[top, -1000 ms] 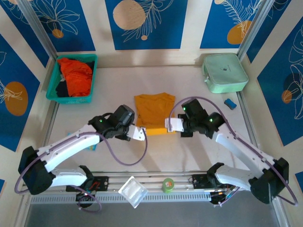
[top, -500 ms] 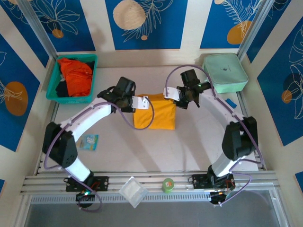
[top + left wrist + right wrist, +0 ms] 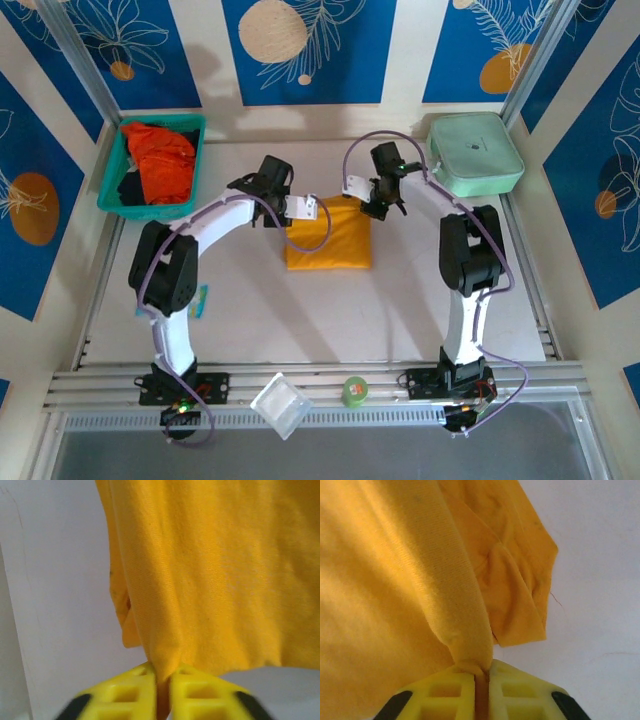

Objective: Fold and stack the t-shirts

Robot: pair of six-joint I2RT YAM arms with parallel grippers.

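While my left pincer (image 3: 312,208) and right pincer (image 3: 358,192) are pinching the yellow shirt (image 3: 328,240) by its far corners, it is lying mid-table, stretching nearward from both. The red shirt (image 3: 160,160) is sitting far left, nearer my left arm.

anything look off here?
Nothing spilled or damaged. The yellow t-shirt is folded unevenly: near the right gripper a creased under-layer sticks out beyond the pinched edge. The red-orange t-shirt sits bunched in the basket.
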